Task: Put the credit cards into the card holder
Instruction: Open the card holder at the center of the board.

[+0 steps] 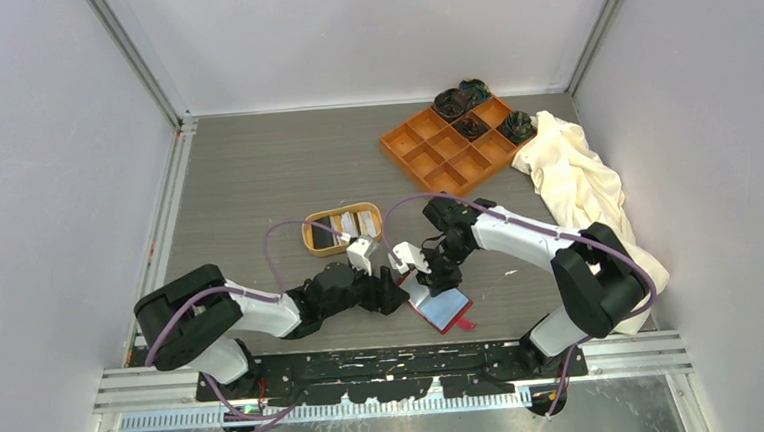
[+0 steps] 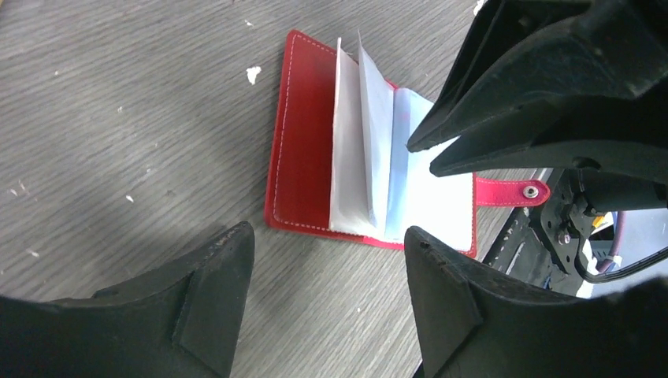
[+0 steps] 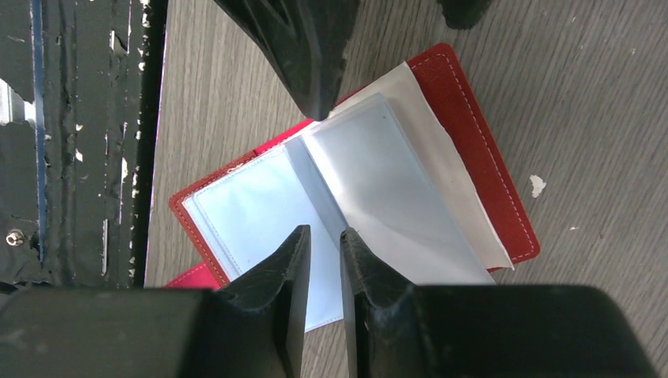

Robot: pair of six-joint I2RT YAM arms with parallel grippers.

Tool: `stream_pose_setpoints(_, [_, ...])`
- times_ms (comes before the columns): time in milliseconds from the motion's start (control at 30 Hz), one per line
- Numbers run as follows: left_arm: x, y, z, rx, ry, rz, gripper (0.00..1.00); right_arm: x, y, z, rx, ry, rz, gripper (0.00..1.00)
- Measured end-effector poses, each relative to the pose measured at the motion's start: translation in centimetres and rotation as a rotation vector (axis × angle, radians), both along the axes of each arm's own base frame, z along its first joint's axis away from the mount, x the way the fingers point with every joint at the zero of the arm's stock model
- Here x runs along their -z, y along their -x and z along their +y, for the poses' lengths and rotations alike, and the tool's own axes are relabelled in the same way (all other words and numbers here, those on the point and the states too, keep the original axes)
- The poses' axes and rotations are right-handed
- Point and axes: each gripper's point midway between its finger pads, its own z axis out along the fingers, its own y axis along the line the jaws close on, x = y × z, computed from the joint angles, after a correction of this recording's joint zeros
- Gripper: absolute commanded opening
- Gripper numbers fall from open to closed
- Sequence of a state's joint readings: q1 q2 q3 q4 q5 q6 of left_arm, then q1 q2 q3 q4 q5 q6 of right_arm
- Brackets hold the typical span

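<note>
The red card holder [image 1: 444,310] lies open on the table near the front edge, its clear sleeves fanned up [image 2: 358,142] and its snap tab [image 2: 512,191] to the right. It also shows in the right wrist view [image 3: 473,134]. My left gripper [image 1: 395,293] is open and empty, just left of the holder, its jaws astride the holder's near edge [image 2: 327,236]. My right gripper [image 1: 425,276] hovers over the open sleeves [image 3: 323,232], jaws almost closed with only a thin gap and nothing seen between them. The credit cards [image 1: 346,224] lie in the oval tan dish [image 1: 312,242].
An orange twelve-compartment tray [image 1: 424,153] with dark items stands at the back right. A cream cloth [image 1: 581,179] is heaped along the right side. The black metal rail [image 3: 87,157] runs along the table's front edge, close to the holder.
</note>
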State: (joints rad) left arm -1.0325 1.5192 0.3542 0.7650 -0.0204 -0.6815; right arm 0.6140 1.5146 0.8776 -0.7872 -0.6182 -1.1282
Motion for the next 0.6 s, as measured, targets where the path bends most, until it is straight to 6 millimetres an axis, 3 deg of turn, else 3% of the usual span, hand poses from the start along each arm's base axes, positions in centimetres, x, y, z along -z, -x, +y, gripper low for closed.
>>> stream_pose_setpoints(367, [0.5, -2.5, -1.1, 0.019, 0.054, 0.089, 0.65, -0.5, 0.3, 0.1, -0.024, -0.018, -0.002, 0.27])
stream_pose_setpoints(600, [0.6, -2.0, -2.0, 0.056, 0.082, 0.143, 0.53, -0.5, 0.4, 0.0, -0.04, -0.018, -0.008, 0.27])
